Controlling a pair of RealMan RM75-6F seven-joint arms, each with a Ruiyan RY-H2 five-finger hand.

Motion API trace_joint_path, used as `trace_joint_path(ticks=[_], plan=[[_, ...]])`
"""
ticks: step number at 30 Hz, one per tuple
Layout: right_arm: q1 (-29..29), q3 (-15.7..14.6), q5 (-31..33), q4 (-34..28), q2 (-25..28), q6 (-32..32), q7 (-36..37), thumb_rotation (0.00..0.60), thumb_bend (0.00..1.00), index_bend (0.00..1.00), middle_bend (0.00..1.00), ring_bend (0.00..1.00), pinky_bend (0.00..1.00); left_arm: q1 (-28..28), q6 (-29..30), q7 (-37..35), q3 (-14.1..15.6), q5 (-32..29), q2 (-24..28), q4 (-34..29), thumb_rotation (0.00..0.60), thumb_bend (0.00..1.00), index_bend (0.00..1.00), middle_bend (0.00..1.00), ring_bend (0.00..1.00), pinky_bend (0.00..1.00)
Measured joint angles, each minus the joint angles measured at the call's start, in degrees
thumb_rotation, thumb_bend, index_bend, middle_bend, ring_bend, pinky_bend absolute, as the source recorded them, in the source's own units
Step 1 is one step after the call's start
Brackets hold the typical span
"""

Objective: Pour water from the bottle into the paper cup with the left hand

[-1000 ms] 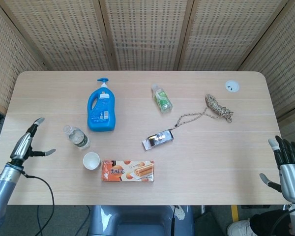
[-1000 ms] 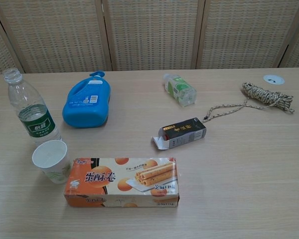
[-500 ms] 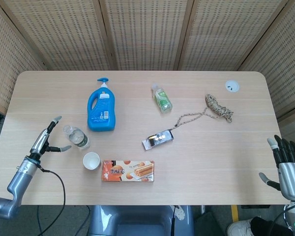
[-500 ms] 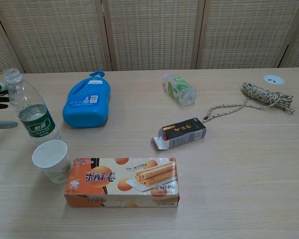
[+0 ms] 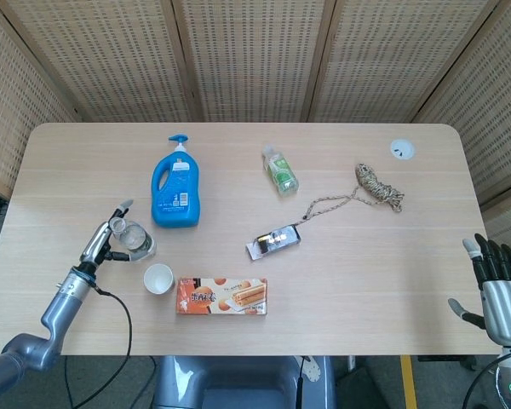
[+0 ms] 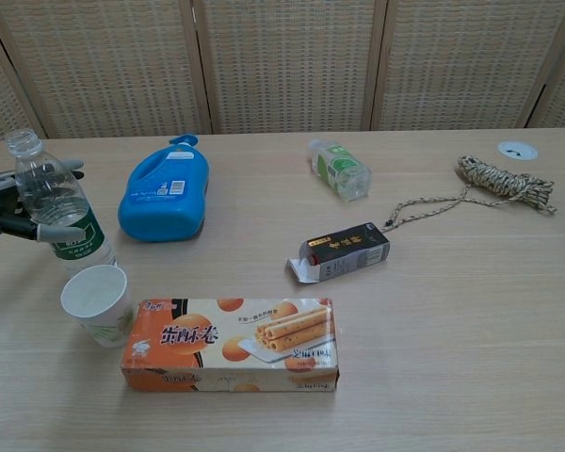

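Observation:
A clear water bottle (image 5: 134,238) (image 6: 62,209) with a green label and no cap stands upright near the table's left front. A white paper cup (image 5: 158,278) (image 6: 97,302) stands just in front of it, upright. My left hand (image 5: 103,241) (image 6: 11,201) has come in from the left at the bottle's upper half. Its fingers (image 6: 64,168) are spread, with some passing behind the bottle and the thumb in front; no firm grip shows. My right hand (image 5: 496,284) hangs off the table's right front corner with its fingers apart, holding nothing.
A blue detergent bottle (image 5: 175,187) (image 6: 165,190) lies behind the water bottle. A biscuit box (image 5: 221,296) (image 6: 232,344) lies right of the cup. Farther right are a small black carton (image 5: 274,241), a small green-labelled bottle (image 5: 280,169) on its side and a coiled rope (image 5: 378,187).
My left hand has moved right across the table from the left edge up to the bottle, its fingers now around it. Bottle, cup and right hand have not moved.

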Motion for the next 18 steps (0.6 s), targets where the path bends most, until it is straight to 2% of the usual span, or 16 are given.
trace_joint_path(ticks=[2, 4, 5, 7, 12, 15, 18], plan=[[0.1, 0.1, 0.3, 0.0, 0.1, -0.3, 0.3, 0.600, 0.00, 0.03, 0.00, 0.00, 0.00, -0.3, 0.1, -0.8, 0.0, 0.1, -0.8, 1.0, 0.600, 0.12, 0.00, 0.00, 0.00, 0.05], [0.2, 0.1, 0.6, 0.1, 0.1, -0.5, 0.5, 0.600, 0.00, 0.03, 0.00, 0.00, 0.00, -0.5, 0.4, -1.7, 0.1, 0.2, -1.6, 2.2, 0.600, 0.16, 0.00, 0.03, 0.01, 0.14], [0.2, 0.2, 0.7, 0.1, 0.2, -0.6, 0.6, 0.600, 0.00, 0.03, 0.00, 0.00, 0.00, -0.6, 0.5, -2.3, 0.2, 0.3, -1.9, 2.5, 0.600, 0.18, 0.03, 0.07, 0.04, 0.20], [0.3, 0.2, 0.8, 0.2, 0.2, -0.8, 0.8, 0.600, 0.00, 0.03, 0.00, 0.00, 0.00, -0.8, 0.9, -3.0, 0.3, 0.5, -2.8, 3.7, 0.600, 0.22, 0.12, 0.17, 0.12, 0.27], [0.4, 0.2, 1.0, 0.3, 0.2, -0.9, 1.0, 0.600, 0.00, 0.03, 0.00, 0.00, 0.00, -1.2, 1.2, -4.4, 0.2, 0.0, -4.6, 5.9, 0.600, 0.37, 0.45, 0.42, 0.32, 0.41], [0.4, 0.2, 1.0, 0.3, 0.3, -0.9, 1.2, 0.600, 0.00, 0.03, 0.00, 0.00, 0.00, -1.2, 1.5, -5.0, -0.3, -0.8, -5.1, 6.1, 0.600, 0.43, 0.58, 0.48, 0.38, 0.47], [0.4, 0.1, 0.9, 0.3, 0.2, -0.9, 1.2, 0.600, 0.00, 0.03, 0.00, 0.00, 0.00, -1.2, 2.2, -5.5, -0.7, -1.0, -5.1, 5.9, 0.600, 0.44, 0.63, 0.50, 0.39, 0.49]])
